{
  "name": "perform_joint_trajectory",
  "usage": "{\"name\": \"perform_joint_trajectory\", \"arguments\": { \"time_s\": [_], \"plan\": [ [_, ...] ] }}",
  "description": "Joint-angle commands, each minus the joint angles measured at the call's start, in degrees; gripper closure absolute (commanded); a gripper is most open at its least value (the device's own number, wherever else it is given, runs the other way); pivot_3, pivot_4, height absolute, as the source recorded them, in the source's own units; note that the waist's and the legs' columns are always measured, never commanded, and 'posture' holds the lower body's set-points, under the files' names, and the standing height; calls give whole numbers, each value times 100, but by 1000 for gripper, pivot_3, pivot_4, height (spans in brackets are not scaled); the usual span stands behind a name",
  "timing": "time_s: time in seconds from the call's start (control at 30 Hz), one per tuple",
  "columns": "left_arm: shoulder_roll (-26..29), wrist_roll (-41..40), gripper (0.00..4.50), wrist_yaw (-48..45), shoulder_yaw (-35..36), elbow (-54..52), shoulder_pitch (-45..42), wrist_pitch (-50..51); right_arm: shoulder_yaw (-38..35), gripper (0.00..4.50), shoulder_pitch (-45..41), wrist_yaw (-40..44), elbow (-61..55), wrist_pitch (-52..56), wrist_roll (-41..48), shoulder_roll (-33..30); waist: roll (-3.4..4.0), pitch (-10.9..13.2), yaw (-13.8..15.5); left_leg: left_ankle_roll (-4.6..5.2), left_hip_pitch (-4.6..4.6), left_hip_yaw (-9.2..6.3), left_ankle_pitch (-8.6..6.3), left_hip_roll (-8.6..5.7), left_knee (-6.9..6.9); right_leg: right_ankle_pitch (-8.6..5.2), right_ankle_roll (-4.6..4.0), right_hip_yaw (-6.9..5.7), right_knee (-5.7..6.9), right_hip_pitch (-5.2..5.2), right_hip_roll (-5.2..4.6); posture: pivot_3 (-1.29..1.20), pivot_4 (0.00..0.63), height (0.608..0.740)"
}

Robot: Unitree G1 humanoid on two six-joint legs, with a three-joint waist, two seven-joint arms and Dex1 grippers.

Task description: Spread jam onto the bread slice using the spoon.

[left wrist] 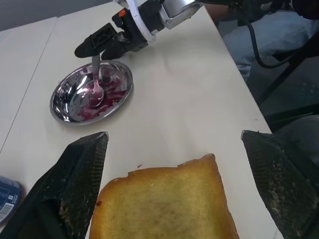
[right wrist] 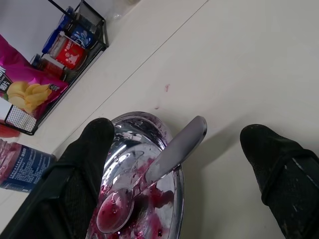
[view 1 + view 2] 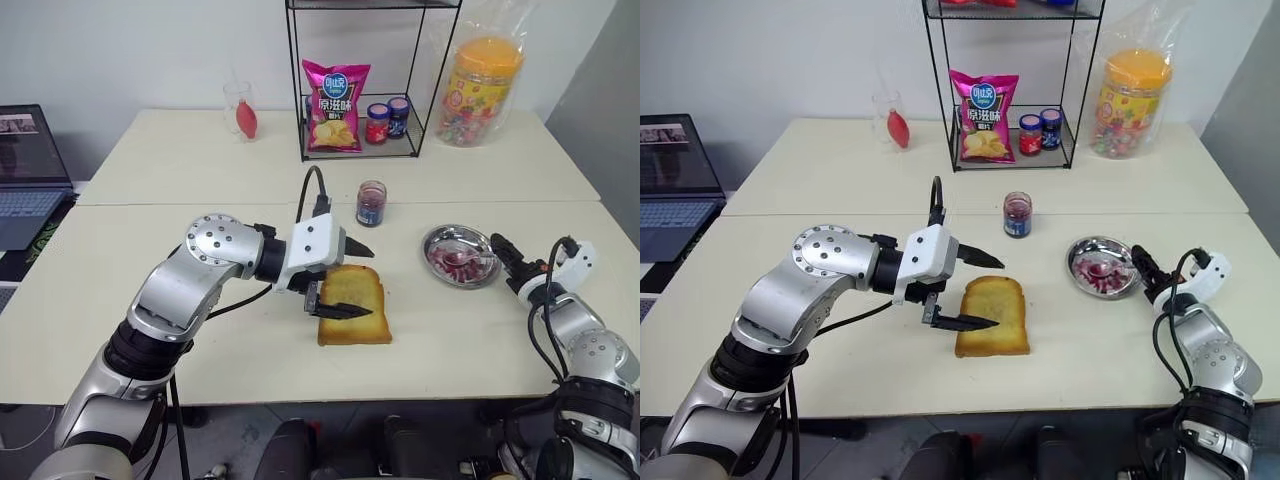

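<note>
My right hand (image 2: 174, 164) gapes wide around the spoon (image 2: 149, 181) propped in the jam-smeared steel bowl (image 3: 437, 240), ready to grasp. My left hand (image 3: 345, 280), also wide, hovers above the bread slice (image 3: 355, 308).

Bread slice (image 3: 354, 305): golden, brown crust, flat near tabletop front edge, centre. Spoon (image 2: 149, 179): silver, bowl in jam-smeared steel dish, handle over rim. Jam (image 3: 371, 208): dark, glass jar behind bread.
</note>
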Motion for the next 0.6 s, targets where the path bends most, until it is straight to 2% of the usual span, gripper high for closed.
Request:
{"name": "perform_joint_trajectory", "arguments": {
  "time_s": [0.03, 0.1, 0.43, 0.6],
  "plan": [
    [-4, 26, 2, 22, -24, -3, -103, -113, -123, 180, -153, 88, -7, -92, 44, -73, 0, 0, -3, 0, 0, 3, 0, 0, 1, 2, 4, 5, 0, -1, 1, 0, 150, 740],
    [1, 52, 0, 19, -38, 34, -109, -152, -152, 485, -202, 124, 30, -4, 157, -56, 0, 0, -8, 1, -1, 12, 0, 0, 1, 6, 9, 16, 0, -8, 3, 0, 150, 740],
    [-2, 121, 0, -9, -76, 192, -157, -284, -115, 2599, -388, 279, 234, 15, 94, -82, 0, 0, -14, 2, -29, 34, 0, 7, -1, 7, 9, 34, 16, -55, 10, 0, 150, 740],
    [7, 124, 0, 16, -75, 201, -152, -290, -197, 3814, -339, 321, 180, 11, 123, -137, 0, 0, -15, 2, -29, 34, 0, 7, 0, 7, 10, 34, 17, -55, 10, 0, 150, 740]
  ]
}}
